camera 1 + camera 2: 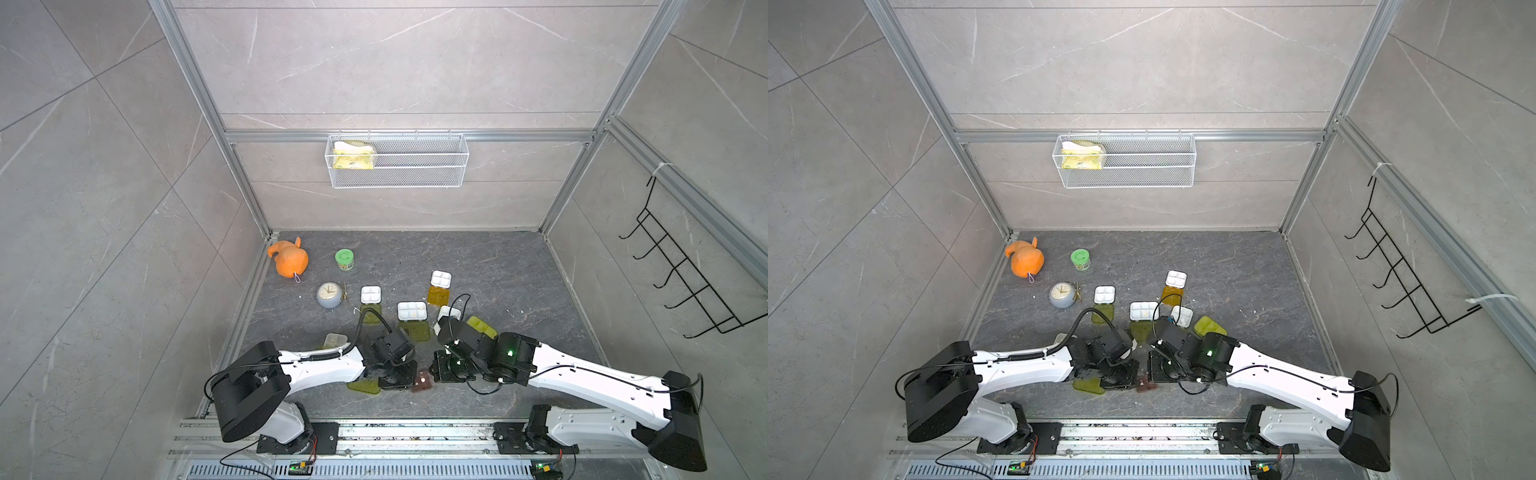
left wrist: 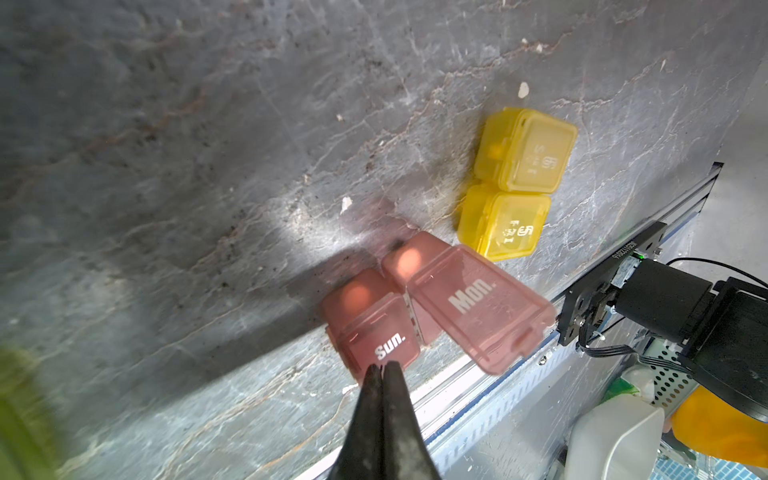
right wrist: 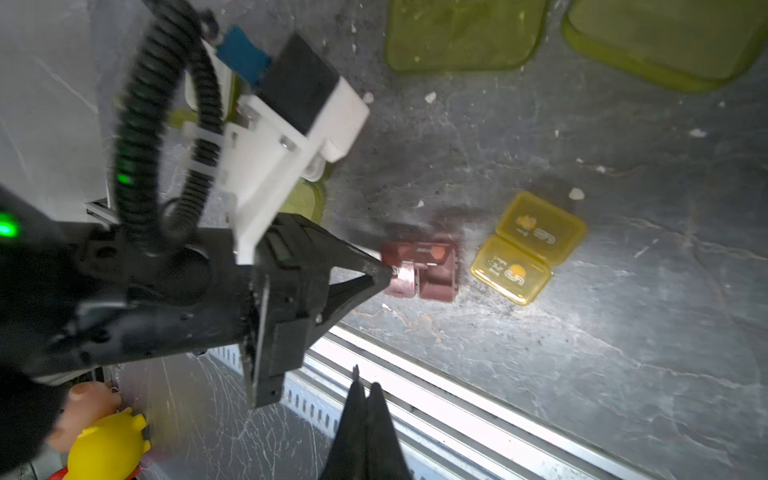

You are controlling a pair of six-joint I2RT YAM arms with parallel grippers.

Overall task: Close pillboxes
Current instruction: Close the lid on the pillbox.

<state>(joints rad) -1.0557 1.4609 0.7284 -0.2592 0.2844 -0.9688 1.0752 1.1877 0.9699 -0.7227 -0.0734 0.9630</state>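
Observation:
A tiny brown pillbox (image 2: 374, 328) lies near the table's front edge, also seen in a top view (image 1: 422, 380). Its "Mon." lid (image 2: 478, 303) stands open; the "Sun." lid lies down. My left gripper (image 2: 382, 368) is shut, tips against the "Sun." lid's edge, as the right wrist view shows (image 3: 384, 270). A tiny amber pillbox (image 2: 515, 183) sits beside it, both lids down. My right gripper (image 3: 365, 384) is shut on nothing, over the front rail. Several larger pillboxes lie open behind: white trays (image 1: 370, 294), (image 1: 412, 311), (image 1: 440, 279) with yellow-green or orange lids flat on the table.
An orange plush toy (image 1: 289, 259), a green-lidded jar (image 1: 344, 258) and a grey clock (image 1: 329, 295) stand at the back left. A wire basket (image 1: 397, 160) hangs on the back wall, a black hook rack (image 1: 685, 270) on the right wall. A metal rail (image 1: 415, 436) runs along the front.

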